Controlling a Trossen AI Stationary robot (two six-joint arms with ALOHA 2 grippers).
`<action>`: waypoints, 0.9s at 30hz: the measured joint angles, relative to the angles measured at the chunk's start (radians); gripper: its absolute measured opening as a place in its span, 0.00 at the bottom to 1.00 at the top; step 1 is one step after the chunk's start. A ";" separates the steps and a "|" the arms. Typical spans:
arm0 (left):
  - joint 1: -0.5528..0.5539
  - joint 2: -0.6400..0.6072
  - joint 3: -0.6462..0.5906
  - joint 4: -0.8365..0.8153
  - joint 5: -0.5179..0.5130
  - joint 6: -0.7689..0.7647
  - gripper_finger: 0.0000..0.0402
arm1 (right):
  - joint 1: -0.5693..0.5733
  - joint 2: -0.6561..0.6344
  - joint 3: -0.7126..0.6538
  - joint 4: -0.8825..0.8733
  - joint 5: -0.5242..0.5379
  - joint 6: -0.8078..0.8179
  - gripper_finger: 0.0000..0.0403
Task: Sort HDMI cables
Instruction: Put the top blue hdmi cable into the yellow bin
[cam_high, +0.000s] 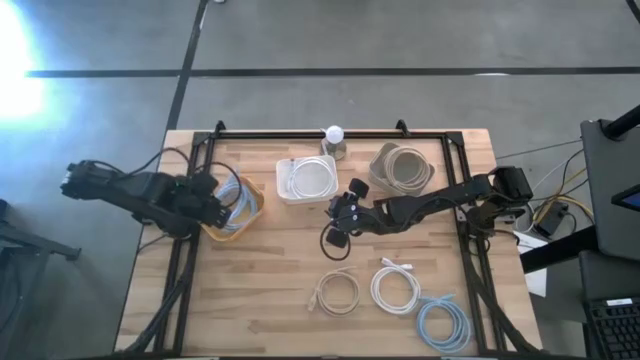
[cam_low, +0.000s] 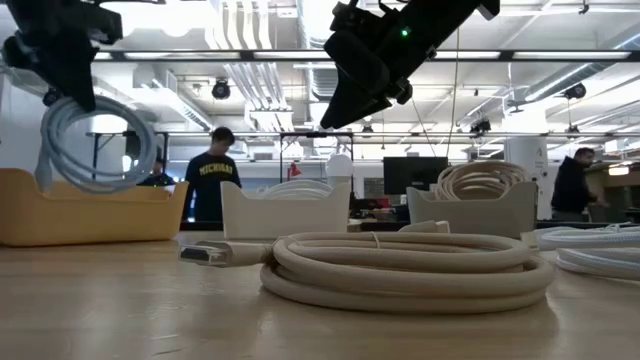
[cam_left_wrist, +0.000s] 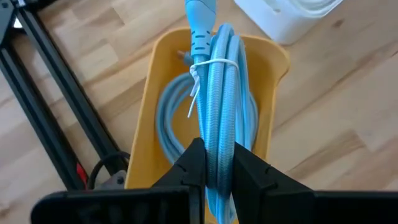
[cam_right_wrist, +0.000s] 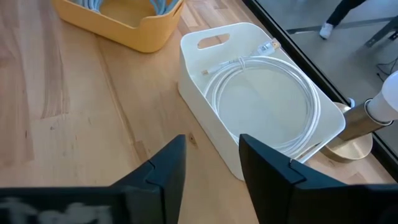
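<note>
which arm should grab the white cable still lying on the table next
Right, probably. Its gripper is empty with jaws apart, hanging near the loose white cable. The left gripper is shut on a blue cable over the yellow bin.

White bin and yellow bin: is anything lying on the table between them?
No. In the right wrist view, only bare wood separates the yellow bin from the white bin. The high view agrees.

The dark left arm reaches in from the table's left side, its two-finger left gripper (cam_left_wrist: 217, 168) clamped tight and raised off the table. The dark right arm stretches across toward the middle; its right gripper (cam_right_wrist: 211, 158) hangs above the wood, fingers apart.
</note>
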 joint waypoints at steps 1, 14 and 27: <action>0.000 0.000 -0.015 0.012 0.000 -0.001 0.11 | 0.000 0.000 0.000 0.000 -0.001 0.000 0.35; 0.002 -0.001 -0.195 0.205 -0.023 -0.008 0.11 | 0.000 0.000 0.000 0.001 -0.010 0.015 0.29; 0.003 0.000 -0.279 0.200 0.012 -0.010 0.19 | 0.000 0.000 0.000 0.001 -0.010 0.014 0.25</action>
